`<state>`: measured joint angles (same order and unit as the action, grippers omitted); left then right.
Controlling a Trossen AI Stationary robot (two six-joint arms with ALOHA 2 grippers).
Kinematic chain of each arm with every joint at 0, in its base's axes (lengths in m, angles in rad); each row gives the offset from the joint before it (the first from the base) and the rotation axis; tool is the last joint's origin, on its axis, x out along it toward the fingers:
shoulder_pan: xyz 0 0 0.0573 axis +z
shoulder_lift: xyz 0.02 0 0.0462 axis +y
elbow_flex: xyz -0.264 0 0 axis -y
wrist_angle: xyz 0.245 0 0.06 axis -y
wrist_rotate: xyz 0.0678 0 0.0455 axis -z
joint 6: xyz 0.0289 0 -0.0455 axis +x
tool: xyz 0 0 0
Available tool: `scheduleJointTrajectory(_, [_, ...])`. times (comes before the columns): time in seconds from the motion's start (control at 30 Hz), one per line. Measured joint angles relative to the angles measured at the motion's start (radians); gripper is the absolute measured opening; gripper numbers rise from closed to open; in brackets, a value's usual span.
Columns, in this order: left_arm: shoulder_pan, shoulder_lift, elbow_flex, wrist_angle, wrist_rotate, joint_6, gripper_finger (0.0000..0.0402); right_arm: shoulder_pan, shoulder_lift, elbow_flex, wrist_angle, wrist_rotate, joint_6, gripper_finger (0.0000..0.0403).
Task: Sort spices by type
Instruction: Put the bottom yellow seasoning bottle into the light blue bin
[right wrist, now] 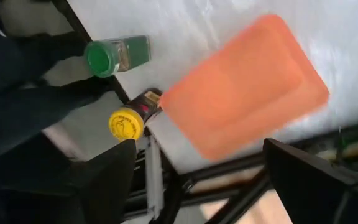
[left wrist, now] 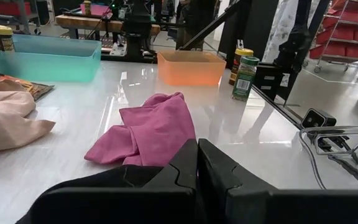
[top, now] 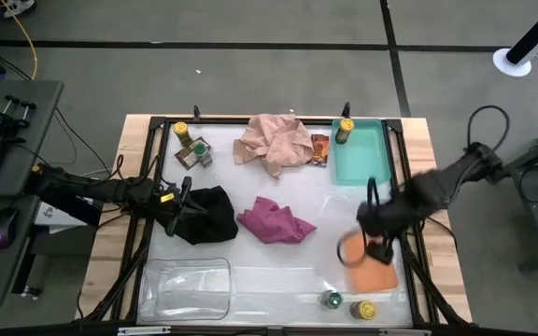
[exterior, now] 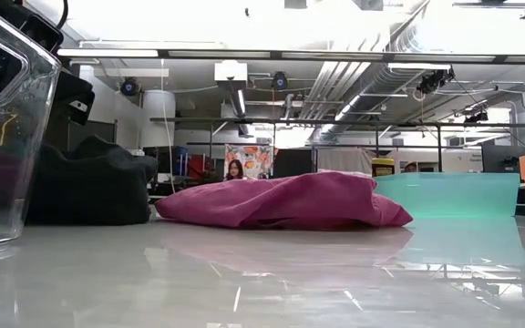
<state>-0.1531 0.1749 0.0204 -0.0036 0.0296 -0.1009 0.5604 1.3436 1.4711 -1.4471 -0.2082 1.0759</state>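
Observation:
My left gripper [top: 180,201] is shut at the left edge of the black cloth [top: 208,213]. My right gripper [right wrist: 197,180] is open wide, hovering above the orange tray [right wrist: 241,93] and touching nothing. A green-lid jar [right wrist: 107,57] stands upright and a yellow-lid jar [right wrist: 125,122] sits by the tray's near corner. More jars stand at the far left [top: 192,147]. One yellow-lid jar [top: 346,127] stands in the teal tray [top: 362,159]. A foil packet [top: 318,147] lies flat beside the teal tray. My left gripper has its shut fingers [left wrist: 188,168] right over the black cloth's left edge. I cannot tell whether they touch it or hold any of it.
A magenta cloth [top: 274,222] lies mid-table and a pink cloth [top: 271,140] lies at the far side. A clear tray [top: 192,287] sits at the near left. The table's black frame [top: 418,271] runs close to the orange tray.

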Motion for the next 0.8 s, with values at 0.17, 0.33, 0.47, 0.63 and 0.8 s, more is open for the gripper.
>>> scheduleJointTrajectory(0.17, [0.0, 0.0, 0.0, 0.0, 0.0, 0.0, 0.0, 0.147, 0.098, 0.0, 0.157, 0.076, 0.016, 0.0343])
scheduleJointTrajectory(0.33, [0.0, 0.0, 0.0, 0.0, 0.0, 0.0, 0.0, 0.317, 0.175, -0.001, 0.22, 0.109, 0.025, 0.0343])
scheduleJointTrajectory(0.47, [0.0, 0.0, 0.0, 0.0, 0.0, 0.0, 0.0, 0.429, 0.236, -0.001, 0.296, 0.129, 0.05, 0.0344])
scheduleJointTrajectory(0.63, [0.0, 0.0, 0.0, 0.0, 0.0, 0.0, 0.0, 0.499, 0.326, -0.001, 0.419, 0.164, 0.046, 0.0344])
scheduleJointTrajectory(0.8, [0.0, 0.0, 0.0, 0.0, 0.0, 0.0, 0.0, 0.495, 0.402, -0.001, 0.413, 0.204, 0.045, 0.0344])
